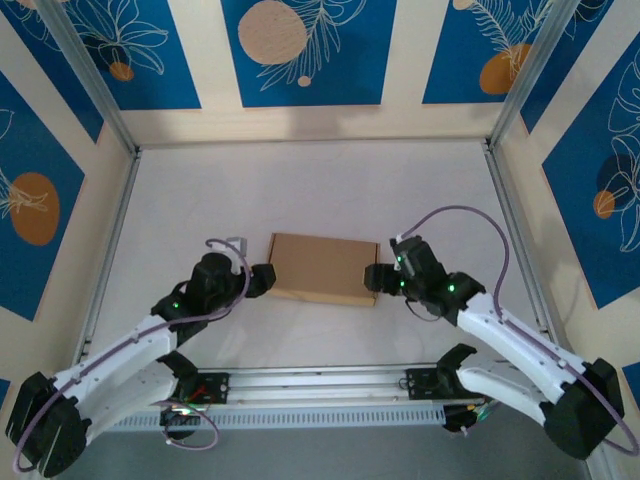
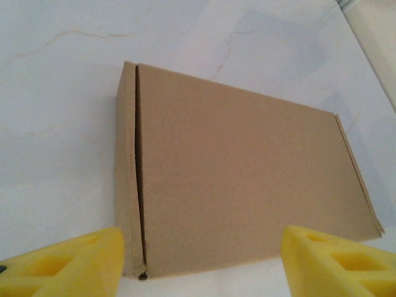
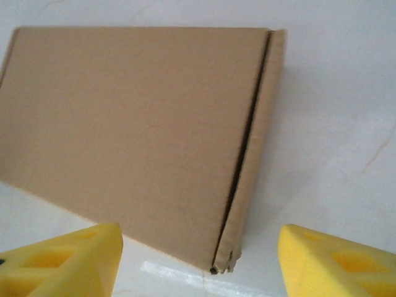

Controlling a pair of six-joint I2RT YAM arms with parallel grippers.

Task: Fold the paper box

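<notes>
My left gripper [image 1: 262,281] and right gripper [image 1: 376,277] both gape wide, holding nothing, just beside the left and right ends of the closed paper box [image 1: 322,267], which lies flat on the white table [image 1: 300,190].

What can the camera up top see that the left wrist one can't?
From above: the left pincer and right pincer facing opposite ends of the paper box, plus blue patterned walls. From the left wrist: yellow fingers spread apart, and a dark slit along the box's side flap. Both: the closed brown box lying flat on the white table.
</notes>
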